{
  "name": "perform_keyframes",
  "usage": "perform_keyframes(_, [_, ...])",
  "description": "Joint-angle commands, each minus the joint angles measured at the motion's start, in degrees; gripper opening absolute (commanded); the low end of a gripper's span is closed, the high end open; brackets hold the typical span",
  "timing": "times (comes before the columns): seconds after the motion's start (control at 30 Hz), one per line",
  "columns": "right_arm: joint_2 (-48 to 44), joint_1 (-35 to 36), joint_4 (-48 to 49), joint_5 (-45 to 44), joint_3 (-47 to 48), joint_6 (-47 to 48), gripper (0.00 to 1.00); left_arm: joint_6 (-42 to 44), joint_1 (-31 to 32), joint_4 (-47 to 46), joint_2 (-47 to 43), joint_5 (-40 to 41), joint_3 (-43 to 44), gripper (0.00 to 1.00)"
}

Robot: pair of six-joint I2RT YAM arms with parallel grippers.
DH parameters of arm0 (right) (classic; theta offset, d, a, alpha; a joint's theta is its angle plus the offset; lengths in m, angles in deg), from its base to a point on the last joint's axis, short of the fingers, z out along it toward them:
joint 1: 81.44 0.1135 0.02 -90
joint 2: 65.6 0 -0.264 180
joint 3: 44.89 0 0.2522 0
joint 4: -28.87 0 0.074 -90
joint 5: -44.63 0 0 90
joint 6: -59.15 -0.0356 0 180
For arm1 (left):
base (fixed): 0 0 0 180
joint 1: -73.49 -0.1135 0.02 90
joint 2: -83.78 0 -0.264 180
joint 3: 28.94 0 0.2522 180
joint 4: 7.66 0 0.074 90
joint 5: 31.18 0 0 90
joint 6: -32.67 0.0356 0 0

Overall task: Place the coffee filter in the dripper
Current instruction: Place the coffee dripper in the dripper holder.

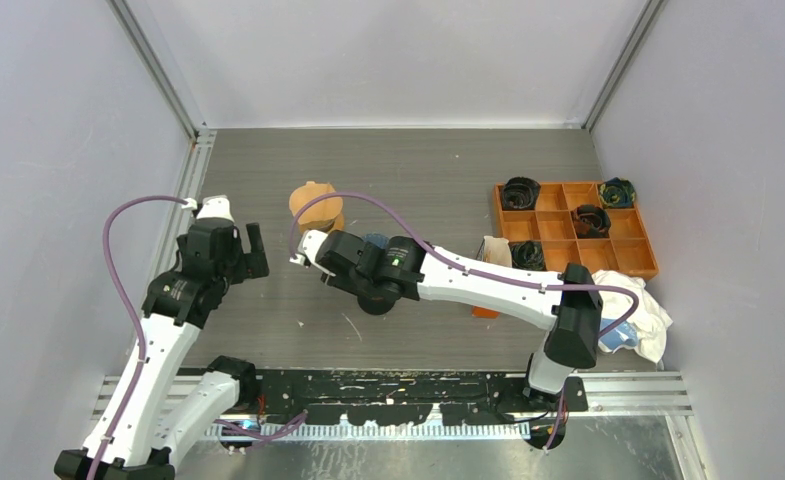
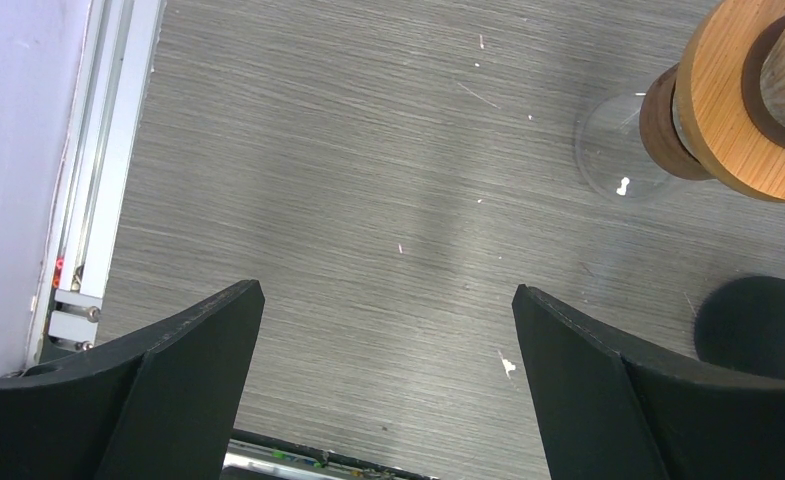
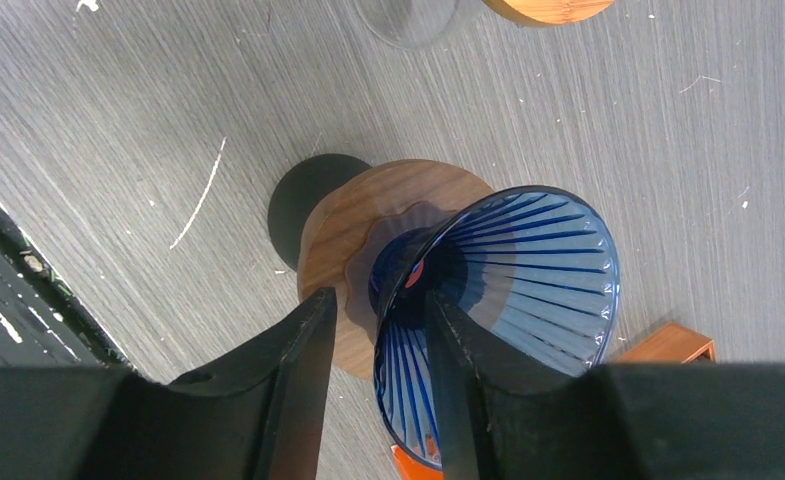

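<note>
Right wrist view: my right end effector (image 3: pixel 380 297) part open, jaws astride rim of blue dripper (image 3: pixel 528 270), no firm hold that I can see. Dripper sits on wooden base (image 3: pixel 368 200), no filter inside. My left end effector (image 2: pixel 386 288) wide open, holding nothing, left of dripper. Step, as I judge: dripper being positioned, filter not yet fetched. Next calls for clean lift off rim. Coffee filter not surely found; pale piece (image 1: pixel 493 250) right of dripper may be it. In top view, my wrist hides most of dripper
</note>
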Motion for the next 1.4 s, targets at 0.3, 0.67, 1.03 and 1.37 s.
perform_keyframes(0.3, [-9.1, 0.1, 2.2, 0.2, 1.7, -2.8, 0.61, -5.7, -0.4, 1.2, 2.0, -10.3, 5.0, 0.96])
perform_keyframes(0.67, [-15.8, -9.2, 4.5, 6.9, -0.9, -11.4, 0.65, -15.1, -0.3, 3.2, 3.1, -26.6, 8.5, 0.88])
perform_keyframes(1.03, [-20.5, -20.8, 11.5, 20.6, -11.4, -20.6, 0.6, -25.6, 1.4, -7.1, 3.6, -37.9, 6.9, 0.77])
perform_keyframes(1.37, [-20.7, -24.2, 16.6, 26.0, -16.0, -23.4, 0.51, -30.1, 6.8, -14.2, 6.7, -38.0, 6.4, 0.71])
